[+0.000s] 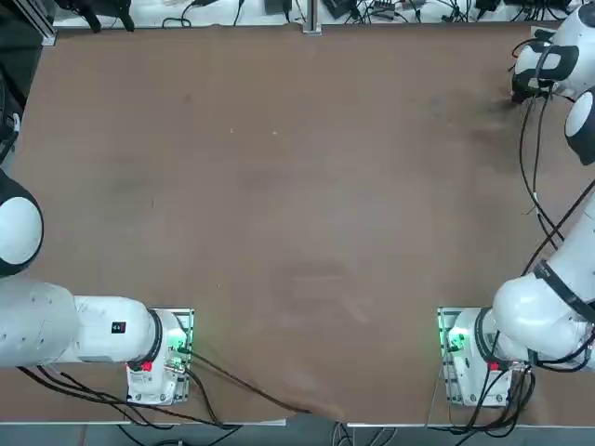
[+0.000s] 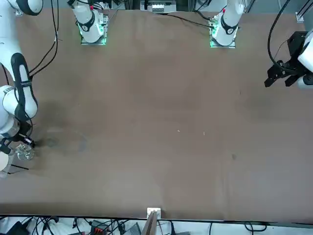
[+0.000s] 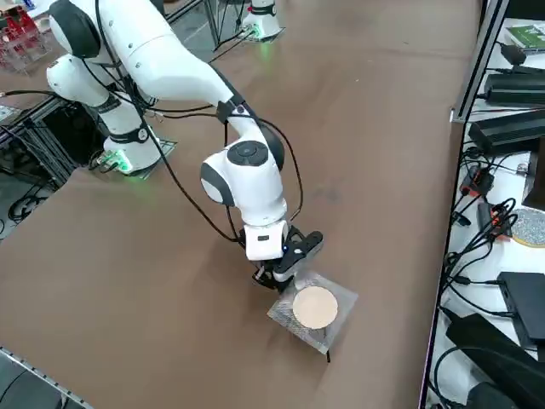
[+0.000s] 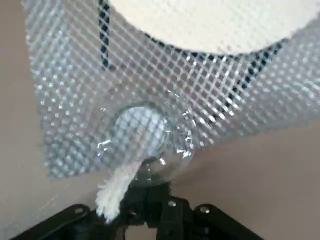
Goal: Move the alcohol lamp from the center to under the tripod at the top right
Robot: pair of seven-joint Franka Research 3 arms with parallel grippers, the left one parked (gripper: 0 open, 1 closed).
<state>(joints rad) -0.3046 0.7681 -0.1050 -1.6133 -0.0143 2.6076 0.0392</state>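
Nudging the lamp [image 4: 172, 162] under the tripod [image 4: 65, 110], right gripper [image 4: 150, 192] clenched, grasping nothing; needing gentle pushing toward centre next

wrist view | tripod [image 4: 65, 100]: cut off by edge | alcohol lamp [image 4: 172, 162]: partly hidden

Shiny metal wire mesh with a rough woven texture is seen on the tripod [image 3: 341, 296], and smooth, clear, glossy glass on the alcohol lamp [image 4: 175, 155].
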